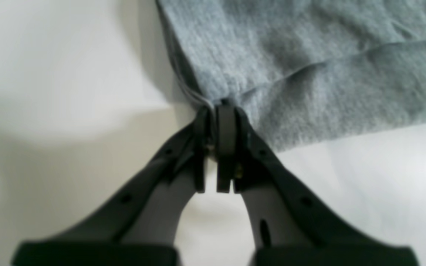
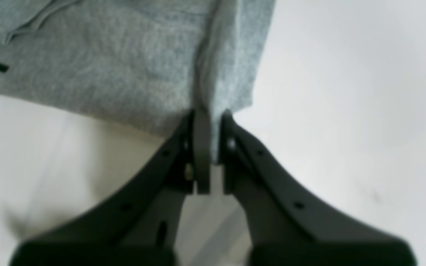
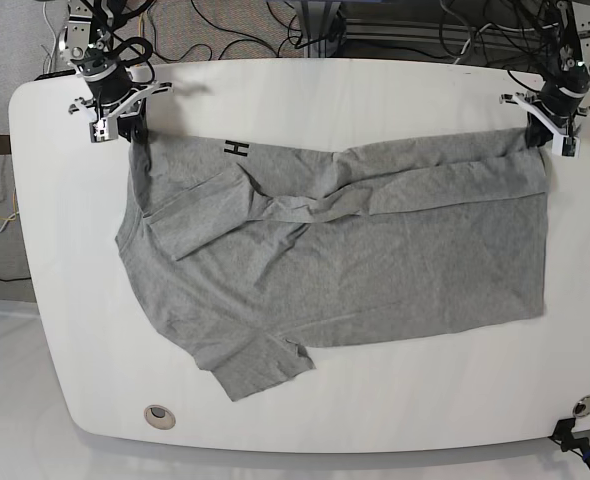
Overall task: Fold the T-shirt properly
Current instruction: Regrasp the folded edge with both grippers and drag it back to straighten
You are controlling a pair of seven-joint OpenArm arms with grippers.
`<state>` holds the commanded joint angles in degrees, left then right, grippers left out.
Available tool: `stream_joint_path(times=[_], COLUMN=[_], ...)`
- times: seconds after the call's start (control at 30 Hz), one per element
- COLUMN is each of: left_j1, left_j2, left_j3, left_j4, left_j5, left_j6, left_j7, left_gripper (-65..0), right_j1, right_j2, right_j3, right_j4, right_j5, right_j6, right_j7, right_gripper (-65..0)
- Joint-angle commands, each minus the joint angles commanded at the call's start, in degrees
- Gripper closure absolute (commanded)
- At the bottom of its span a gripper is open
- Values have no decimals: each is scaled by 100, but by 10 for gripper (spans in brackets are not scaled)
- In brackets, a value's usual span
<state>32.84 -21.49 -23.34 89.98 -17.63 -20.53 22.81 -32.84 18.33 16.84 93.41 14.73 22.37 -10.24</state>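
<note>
This looks like a robotics lab or a similar test workspace. A left arm [image 3: 577,45] and a right arm [image 3: 85,35], both with bare mechanical parts, stand at one side of a plain white table [image 3: 425,390] with rounded corners and round fittings [image 3: 160,417] in its top. Loose black cables [image 3: 243,38] trail beyond the table, over a grey floor [image 3: 0,350].

The wide, soft cloth T-shirt [image 3: 405,270] is speckled grey all over, with one small black mark like an H [image 3: 236,148] near its edge. The flat, smooth bench [image 3: 375,395] is plain white. Both pinching claws, the left claw [image 1: 213,147] and the right claw [image 2: 215,151], are black.
</note>
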Motion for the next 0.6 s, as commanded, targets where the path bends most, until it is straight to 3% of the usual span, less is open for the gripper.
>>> stream_joint_path(times=[0.1, 0.23, 0.6], left_j1=[220, 422, 695], left_j2=[-62, -211, -378], left_j3=[-132, -352, -677], left_j4=[0, 0, 26], left_j5=[0, 0, 9], left_j6=[-79, -501, -536], left_j7=[0, 0, 0], left_gripper=[0, 0, 0], right_j1=[-352, -633, -958], right_j2=[-9, -9, 18], right_j3=[0, 0, 273], right_j4=[114, 132, 132], right_j5=[0, 0, -26], right_j6=[0, 0, 0], right_j7=[0, 0, 0], right_gripper=[0, 0, 0])
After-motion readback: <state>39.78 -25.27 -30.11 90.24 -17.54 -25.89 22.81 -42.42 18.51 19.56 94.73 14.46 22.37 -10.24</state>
